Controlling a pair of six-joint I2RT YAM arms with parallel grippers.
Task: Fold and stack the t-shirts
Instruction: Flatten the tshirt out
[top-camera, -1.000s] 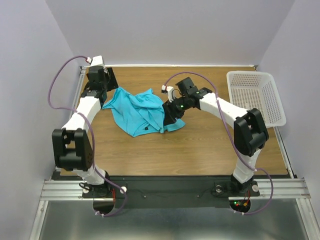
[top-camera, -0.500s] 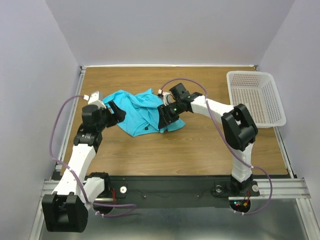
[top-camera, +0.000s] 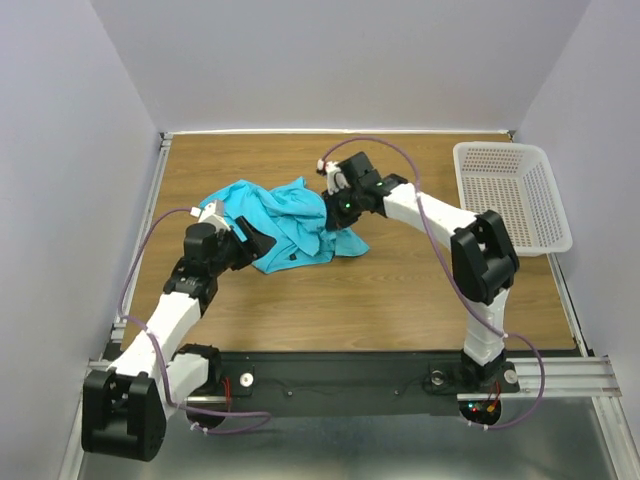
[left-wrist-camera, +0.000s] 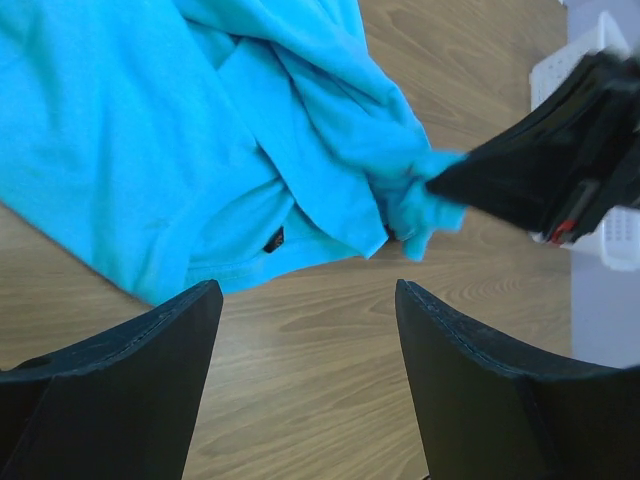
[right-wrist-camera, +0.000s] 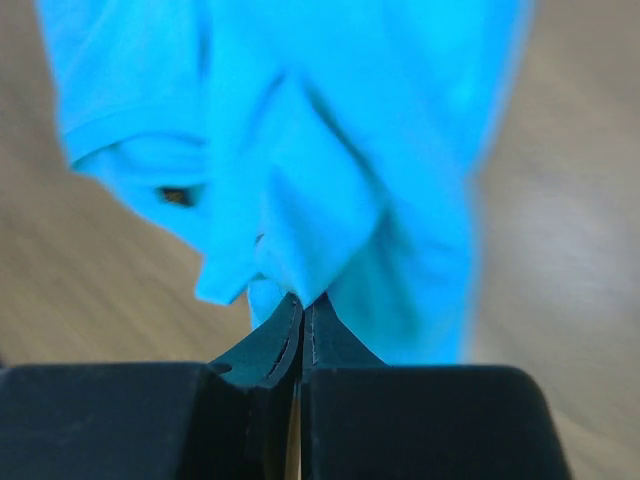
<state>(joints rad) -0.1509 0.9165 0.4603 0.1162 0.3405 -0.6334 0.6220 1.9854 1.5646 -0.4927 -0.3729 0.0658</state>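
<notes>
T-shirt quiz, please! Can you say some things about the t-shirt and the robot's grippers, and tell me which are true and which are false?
1. The right gripper is pinching the t-shirt. True.
2. The left gripper is holding the t-shirt too. False: it is open with nothing in it, near the t-shirt's edge.
3. The t-shirt is in the basket. False: it lies on the table, apart from the basket.
4. The t-shirt is neatly folded. False: it is crumpled.
5. The t-shirt is turquoise blue. True.
</notes>
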